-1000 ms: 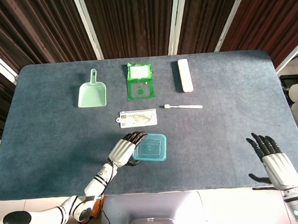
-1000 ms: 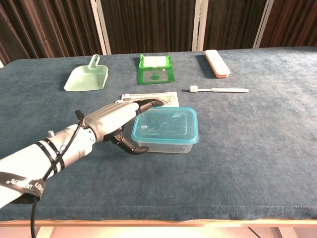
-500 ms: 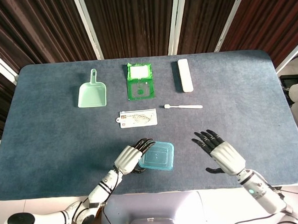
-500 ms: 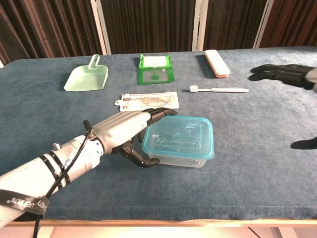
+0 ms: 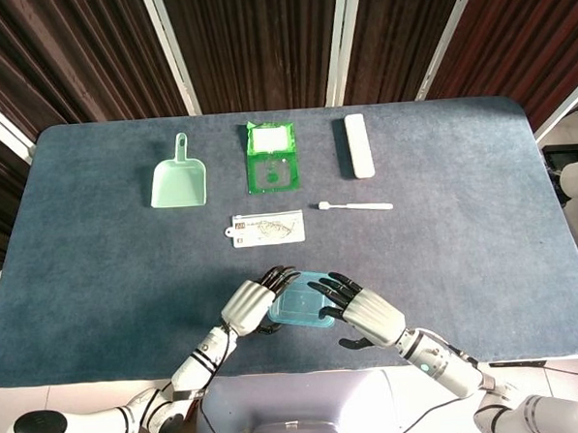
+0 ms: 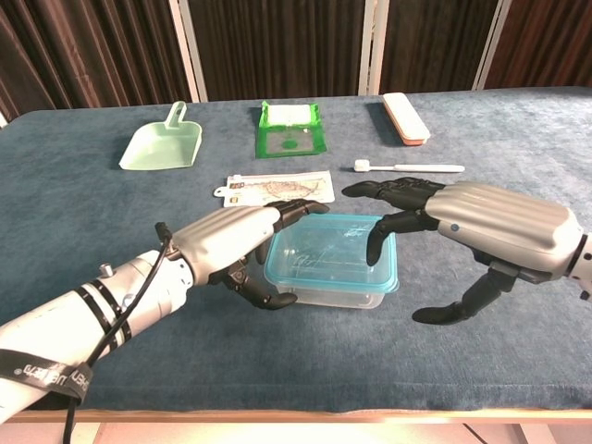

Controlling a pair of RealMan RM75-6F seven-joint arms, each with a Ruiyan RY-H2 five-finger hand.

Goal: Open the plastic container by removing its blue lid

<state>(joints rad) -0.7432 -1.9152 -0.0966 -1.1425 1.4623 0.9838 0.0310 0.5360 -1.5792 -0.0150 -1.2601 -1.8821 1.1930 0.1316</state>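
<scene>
Clear plastic container (image 6: pixel 328 264) with blue lid (image 5: pixel 301 300) on, near table's (image 5: pixel 99 285) front edge, centre. Left hand (image 6: pixel 229 242) grips its left side, fingers over lid, thumb below. Right hand (image 6: pixel 481 220) open, fingertips (image 6: pixel 375 248) over right rim, contact unclear.

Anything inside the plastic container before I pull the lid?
Through the clear walls of the plastic container, nothing shows inside. The blue lid is on; the left hand covers the left end.
</scene>
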